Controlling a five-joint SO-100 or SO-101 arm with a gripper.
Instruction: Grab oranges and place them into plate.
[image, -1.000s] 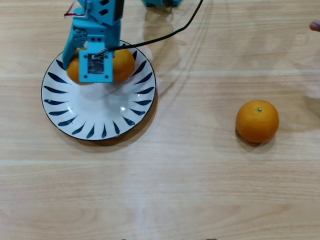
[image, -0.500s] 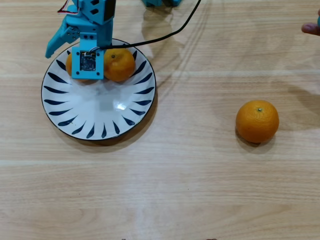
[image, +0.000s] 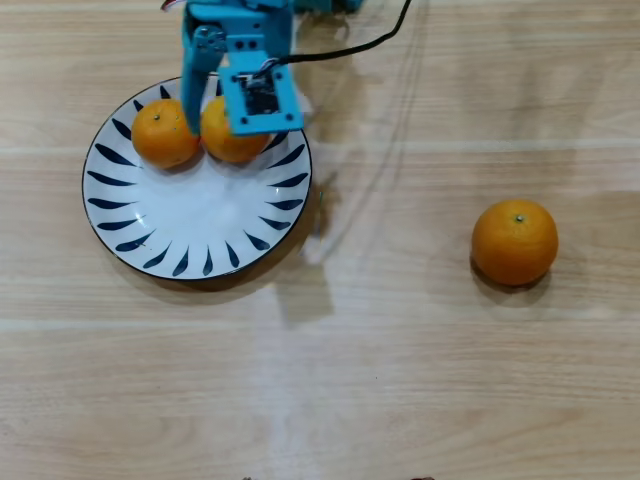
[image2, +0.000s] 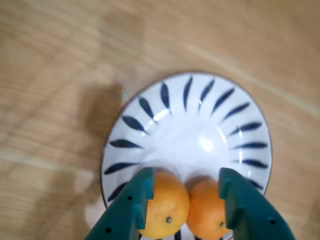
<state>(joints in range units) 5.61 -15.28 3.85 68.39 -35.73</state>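
Risk, as I judge it: the gripper (image2: 186, 192) swinging away could nudge the two oranges, one (image: 164, 133) and its neighbour (image: 226, 132), rolling them off the plate (image: 200, 215). Fingers (image2: 136, 200) spread wide, holding nothing, apparently above the pair. Both sit touching at the plate's 11–12 o'clock in the overhead view. Third orange (image: 515, 241) waits well apart at 3 o'clock on the table (image: 400, 380).

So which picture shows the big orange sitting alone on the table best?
The overhead view. The lone orange shows whole there, on the bare wood, far right of the plate. The wrist view doesn't show it at all, only the plate, the two oranges on it and the open claw.
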